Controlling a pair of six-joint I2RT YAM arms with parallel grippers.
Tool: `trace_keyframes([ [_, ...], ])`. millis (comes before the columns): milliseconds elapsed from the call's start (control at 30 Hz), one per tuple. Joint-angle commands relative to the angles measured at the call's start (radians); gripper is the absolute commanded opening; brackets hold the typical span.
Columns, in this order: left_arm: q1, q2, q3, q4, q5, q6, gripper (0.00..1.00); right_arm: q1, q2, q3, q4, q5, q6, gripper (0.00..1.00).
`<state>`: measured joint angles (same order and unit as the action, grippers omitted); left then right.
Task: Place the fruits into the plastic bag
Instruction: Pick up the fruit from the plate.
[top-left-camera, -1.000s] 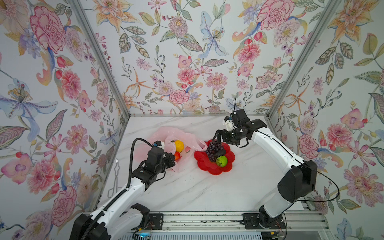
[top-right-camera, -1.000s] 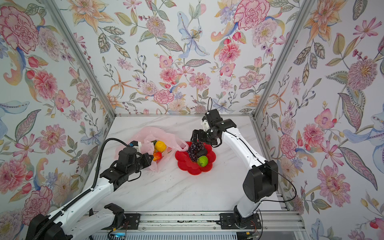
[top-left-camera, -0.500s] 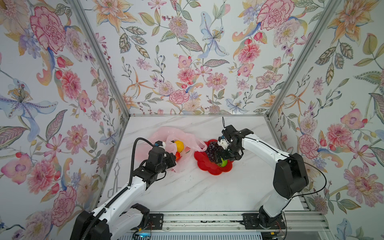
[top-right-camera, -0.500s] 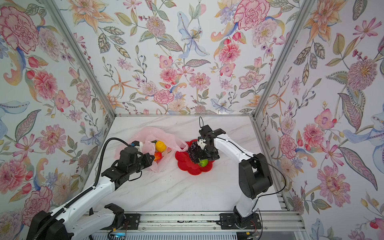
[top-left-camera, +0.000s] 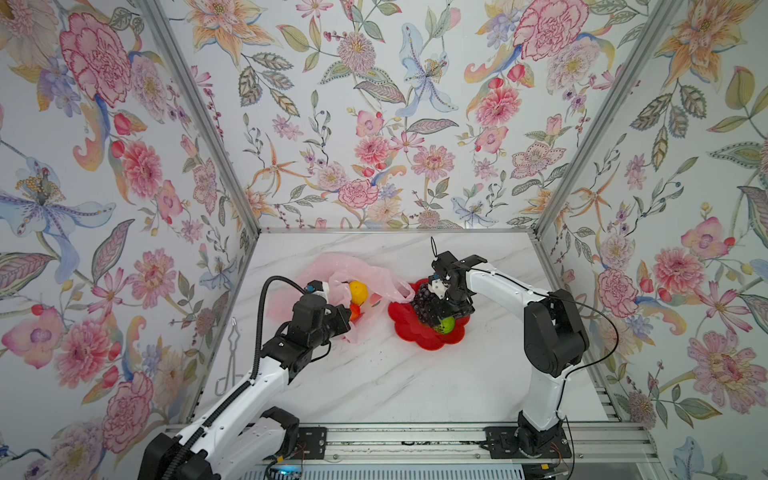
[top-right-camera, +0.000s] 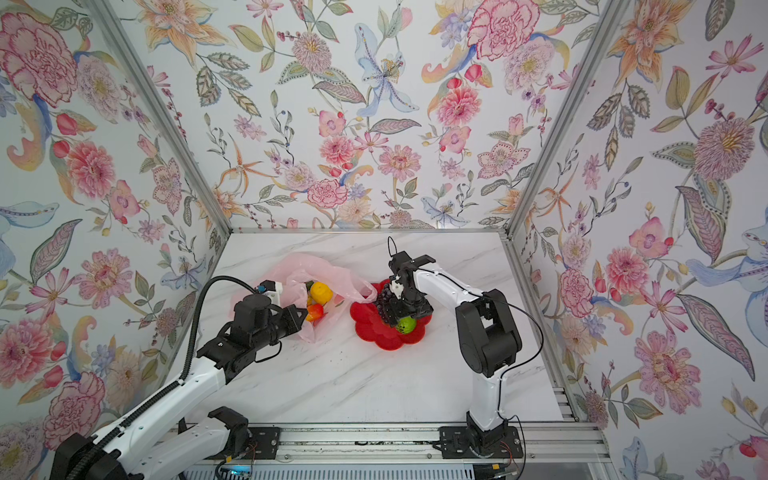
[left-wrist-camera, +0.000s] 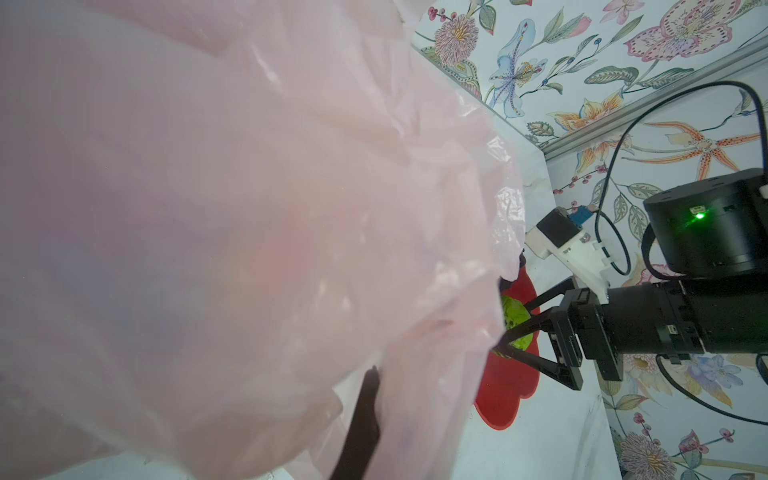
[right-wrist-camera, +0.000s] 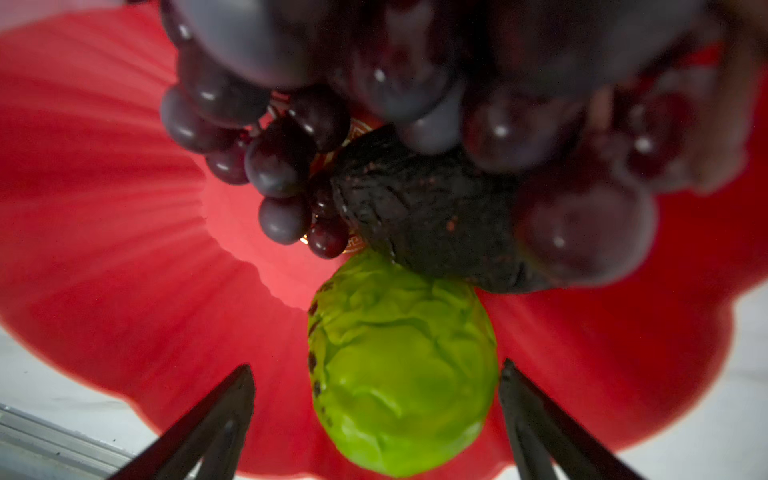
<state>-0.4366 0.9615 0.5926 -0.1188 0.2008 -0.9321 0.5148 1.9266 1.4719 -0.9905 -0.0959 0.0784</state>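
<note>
**Right hand open astride the green fruit on the red plate**

The right hand (right-wrist-camera: 376, 368) hangs over the plate (top-left-camera: 415, 341) at mid-bench (top-left-camera: 374, 386), fingers spread either side of the green fruit (top-left-camera: 445, 325), which lies straight below it on the plate's near-right part. Its long axis runs from the hand toward the grapes (top-left-camera: 422, 299), so the fingers face its narrow width. It is glossy, lumpy and egg-shaped, touching a dark rough fruit (right-wrist-camera: 424, 216). The left hand (top-right-camera: 300, 318) is closed on the pink plastic bag (top-left-camera: 332, 270), just left of the plate, with a yellow fruit (top-left-camera: 358, 291) inside.
</note>
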Motion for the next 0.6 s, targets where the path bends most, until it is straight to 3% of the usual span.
trace_keyframes([
  [0,0.008,-0.027,-0.003,-0.013,-0.023,-0.014,0.00,0.007,0.021,0.020,-0.019,0.027,-0.017,0.90],
  [233,0.009,-0.049,-0.024,-0.013,-0.028,-0.025,0.00,0.008,0.040,0.016,-0.016,0.026,-0.019,0.80],
  [433,0.008,-0.057,-0.028,-0.013,-0.033,-0.028,0.00,0.008,0.042,0.030,-0.016,0.012,-0.011,0.54],
  [567,0.009,-0.066,-0.028,-0.017,-0.037,-0.028,0.00,0.007,0.013,0.031,-0.028,-0.002,0.003,0.50],
])
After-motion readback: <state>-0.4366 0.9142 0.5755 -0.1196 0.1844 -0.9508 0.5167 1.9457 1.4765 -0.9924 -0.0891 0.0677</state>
